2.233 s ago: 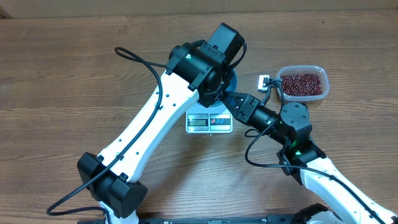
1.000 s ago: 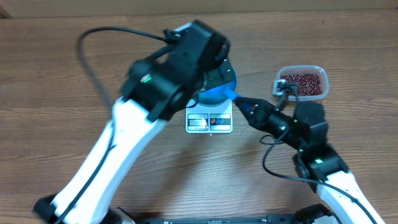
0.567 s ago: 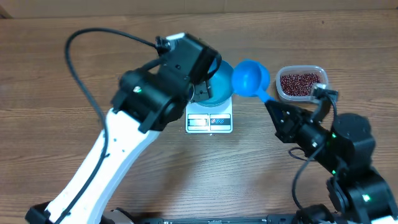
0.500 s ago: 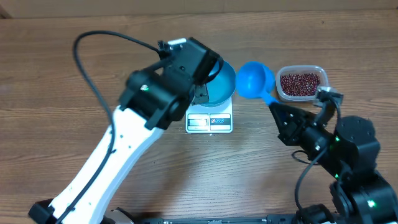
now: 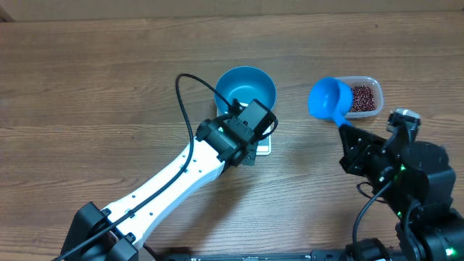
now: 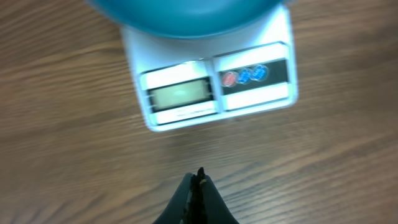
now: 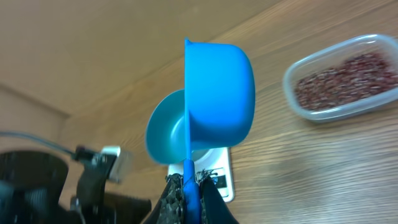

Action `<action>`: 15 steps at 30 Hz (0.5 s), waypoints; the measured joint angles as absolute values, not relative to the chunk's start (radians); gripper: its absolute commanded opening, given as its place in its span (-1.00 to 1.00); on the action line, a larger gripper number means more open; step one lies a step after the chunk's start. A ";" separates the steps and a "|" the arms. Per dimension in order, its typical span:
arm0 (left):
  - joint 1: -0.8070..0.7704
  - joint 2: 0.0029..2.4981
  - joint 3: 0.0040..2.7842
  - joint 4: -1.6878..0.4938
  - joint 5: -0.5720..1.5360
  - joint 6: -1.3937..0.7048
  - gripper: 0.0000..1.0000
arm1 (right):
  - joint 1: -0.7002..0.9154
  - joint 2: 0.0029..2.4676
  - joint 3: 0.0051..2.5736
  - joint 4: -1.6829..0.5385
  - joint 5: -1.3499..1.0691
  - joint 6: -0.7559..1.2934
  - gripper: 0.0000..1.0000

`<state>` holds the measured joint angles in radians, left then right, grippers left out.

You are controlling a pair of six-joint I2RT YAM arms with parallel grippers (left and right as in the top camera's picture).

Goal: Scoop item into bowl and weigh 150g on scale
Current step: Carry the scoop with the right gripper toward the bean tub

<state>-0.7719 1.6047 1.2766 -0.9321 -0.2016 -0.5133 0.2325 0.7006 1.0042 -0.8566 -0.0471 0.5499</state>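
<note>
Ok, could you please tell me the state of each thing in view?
bowl: on the scale, empty.
scale: under the bowl, display unreadable.
scoop: in the air, looks empty.
tub: open, holding beans.
left end effector: shut, empty.
right end effector: shut on the scoop handle.

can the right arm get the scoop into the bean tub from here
Probably yes: the right gripper holds the scoop beside the open tub, nothing lies between, and the left gripper is by the scale.

Matt wood-grain table (image 5: 87, 80), smooth plastic scoop (image 7: 217, 87), clear plastic tub (image 7: 329, 116), white plastic scale (image 6: 211, 87).
</note>
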 measured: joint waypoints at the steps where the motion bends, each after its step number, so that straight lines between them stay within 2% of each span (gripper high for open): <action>1: -0.773 1.605 1.262 -0.909 -0.183 -0.490 -0.91 | 0.207 0.700 1.004 -0.857 -0.043 0.549 -0.93; 10: -0.770 1.605 1.224 -0.778 -0.130 -0.327 -0.91 | -0.030 0.770 1.014 -0.846 -0.108 0.502 -0.93; 15: -0.770 1.623 1.224 -0.729 -0.122 -0.229 -0.92 | -0.065 0.847 1.014 -0.815 -0.161 0.469 -0.93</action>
<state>-0.7700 1.6226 1.2236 -0.7292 -0.1223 -0.2295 -0.0647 0.8467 1.0142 -0.8146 -0.1608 0.4694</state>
